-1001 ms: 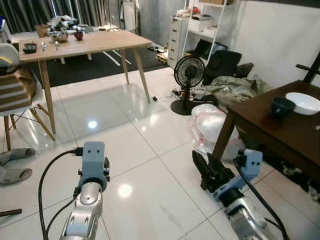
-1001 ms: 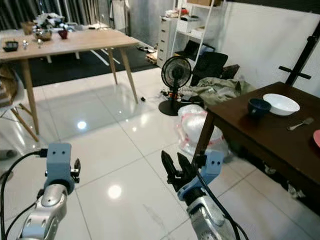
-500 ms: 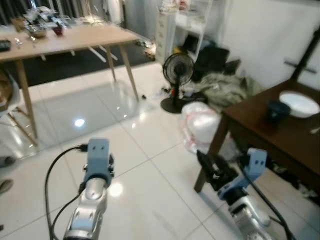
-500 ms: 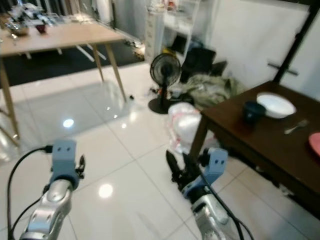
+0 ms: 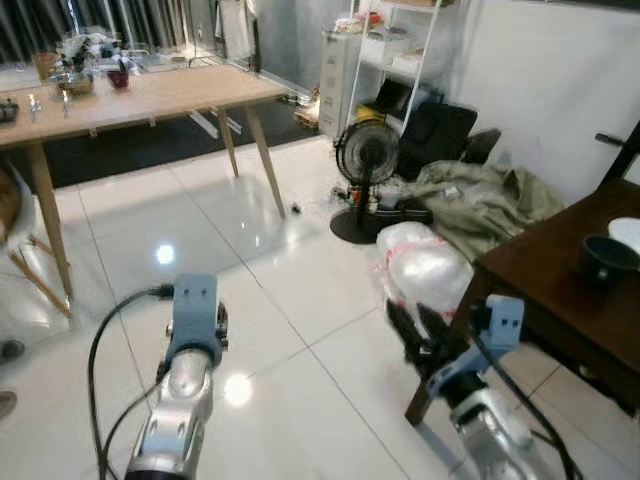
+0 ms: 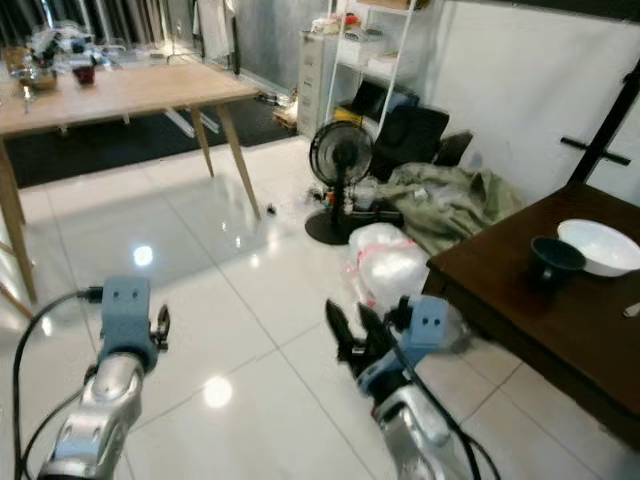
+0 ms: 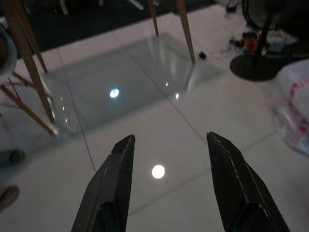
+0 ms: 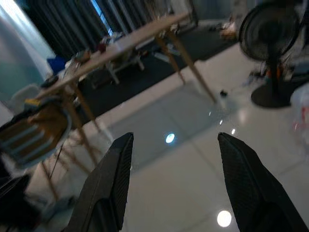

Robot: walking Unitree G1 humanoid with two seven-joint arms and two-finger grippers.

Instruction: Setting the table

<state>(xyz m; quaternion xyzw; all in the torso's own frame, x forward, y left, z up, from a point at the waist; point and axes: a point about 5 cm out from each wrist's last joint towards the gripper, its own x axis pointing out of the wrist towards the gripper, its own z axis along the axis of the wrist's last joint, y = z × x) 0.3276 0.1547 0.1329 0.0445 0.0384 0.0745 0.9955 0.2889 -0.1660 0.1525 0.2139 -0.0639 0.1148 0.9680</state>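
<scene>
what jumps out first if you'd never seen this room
The black standing fan on the glossy white floor, with a rumpled olive cloth heap and a white plastic bag beside it. At right, a dark wooden table carries a dark bowl and a white bowl. In the foreground, left gripper and right gripper both hang empty, jaws open.

Probably home: dining tables (image 5: 140, 95), fan (image 5: 366, 160), laundry (image 5: 480, 195).

1. Glossy white tiled floor (image 5: 290, 300) with ceiling-light glints.
2. Light wooden table (image 5: 150, 95) far left, cluttered with bowls.
3. Black standing fan (image 5: 365, 165) ahead, beside crumpled fabric (image 5: 485, 195) and a white plastic bag (image 5: 425, 270).
4. Dark wooden table (image 5: 560, 290) at right, carrying a dark bowl (image 5: 608, 255).
5. Right gripper (image 5: 415, 330) low before that table's corner, fingers parted.
</scene>
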